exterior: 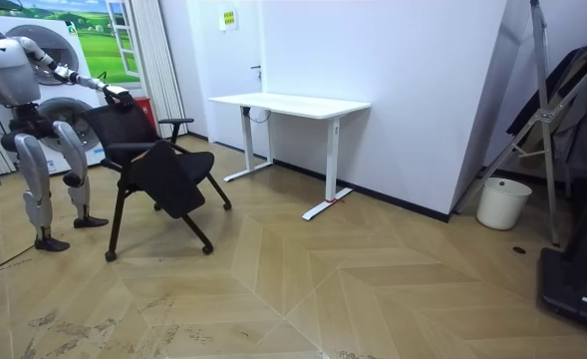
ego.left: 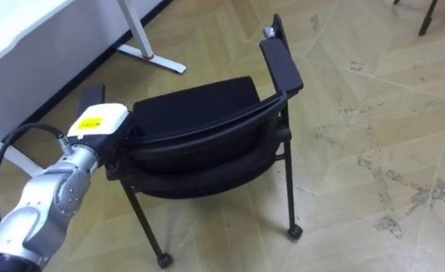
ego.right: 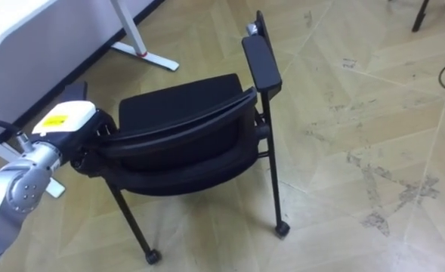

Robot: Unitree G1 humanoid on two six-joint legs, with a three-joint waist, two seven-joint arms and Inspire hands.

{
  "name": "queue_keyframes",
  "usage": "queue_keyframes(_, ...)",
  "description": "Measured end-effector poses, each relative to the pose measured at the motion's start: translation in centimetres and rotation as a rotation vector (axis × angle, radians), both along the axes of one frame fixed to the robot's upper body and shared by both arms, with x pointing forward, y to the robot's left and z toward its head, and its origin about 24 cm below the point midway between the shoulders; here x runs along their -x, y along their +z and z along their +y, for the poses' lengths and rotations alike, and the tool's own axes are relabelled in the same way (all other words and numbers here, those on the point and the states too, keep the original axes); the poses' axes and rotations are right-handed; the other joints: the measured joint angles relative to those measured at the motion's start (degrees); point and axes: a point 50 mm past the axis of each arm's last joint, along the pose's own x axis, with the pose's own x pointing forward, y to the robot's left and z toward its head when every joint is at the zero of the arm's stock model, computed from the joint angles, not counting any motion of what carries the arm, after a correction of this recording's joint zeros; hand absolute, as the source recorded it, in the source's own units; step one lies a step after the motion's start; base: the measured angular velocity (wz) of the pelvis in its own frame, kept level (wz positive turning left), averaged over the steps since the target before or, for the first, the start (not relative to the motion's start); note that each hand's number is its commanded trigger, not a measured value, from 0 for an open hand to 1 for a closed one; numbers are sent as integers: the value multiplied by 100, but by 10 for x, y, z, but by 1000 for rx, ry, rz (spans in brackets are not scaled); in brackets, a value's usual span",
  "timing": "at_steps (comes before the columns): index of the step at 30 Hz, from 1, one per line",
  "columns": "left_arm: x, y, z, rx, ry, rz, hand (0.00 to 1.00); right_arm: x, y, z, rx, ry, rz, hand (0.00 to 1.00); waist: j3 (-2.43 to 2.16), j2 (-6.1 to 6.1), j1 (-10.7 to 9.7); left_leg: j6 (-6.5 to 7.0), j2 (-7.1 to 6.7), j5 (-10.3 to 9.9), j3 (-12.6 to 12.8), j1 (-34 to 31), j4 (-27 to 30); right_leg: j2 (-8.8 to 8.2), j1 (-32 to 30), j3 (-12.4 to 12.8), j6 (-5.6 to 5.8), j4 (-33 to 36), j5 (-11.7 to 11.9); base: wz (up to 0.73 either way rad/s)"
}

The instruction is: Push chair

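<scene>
While the robot stands behind the black chair (ego.left: pixel 207 128) on the wood floor, its left hand (ego.left: pixel 105 132) rests against the chair's back. I cannot tell how its fingers are set. A white tabletop (exterior: pixel 293 104) stands just ahead by the wall.

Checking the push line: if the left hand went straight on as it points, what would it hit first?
The curved backrest of the black padded chair; the left hand sits at its edge, contact unclear.
</scene>
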Motion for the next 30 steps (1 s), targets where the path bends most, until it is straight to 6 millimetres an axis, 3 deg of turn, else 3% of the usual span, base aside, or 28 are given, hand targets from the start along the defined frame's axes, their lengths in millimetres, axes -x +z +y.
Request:
queue_keyframes(2, 0, 2, 1, -10, -9, -6, 100, -12, 19, -12, 116, -42, -72, 0, -60, -120, -16, 8, 4, -6, -2, -74, 110, 1, -11, -3, 0, 1, 0, 7)
queue_keyframes(4, 0, 3, 1, -12, -13, -14, 100, -25, 36, -20, 217, -24, -113, 0, -77, -145, -33, 23, 14, -17, 2, -154, 177, 2, -86, 2, 1, 54, 2, 3)
queue_keyframes(10, 0, 5, 4, -25, -1, -17, 100, -75, 95, -23, 513, 113, -262, 0, -79, -137, -94, 49, 52, -39, 61, -248, 237, 14, -255, 104, 0, 218, 3, -5)
queue_keyframes(14, 0, 5, 6, -26, 14, -12, 100, -103, 133, -10, 687, 227, -365, 0, -59, -118, -67, 55, 73, -44, 142, -229, 217, 16, -316, 159, 1, 284, 3, -11)
queue_keyframes(20, -1, 5, 5, -24, 13, -10, 100, -130, 173, 9, 881, 369, -439, 0, -42, -133, 85, 55, 90, -40, 289, -135, 104, 14, -348, 261, 1, 291, 3, -12)
queue_keyframes(30, -1, 11, 1, -16, -34, -40, 100, -183, 207, 65, 1069, 786, -492, 0, 43, -238, 268, 54, 91, -39, 338, -80, 49, 5, -329, 301, 2, 275, 3, -3)
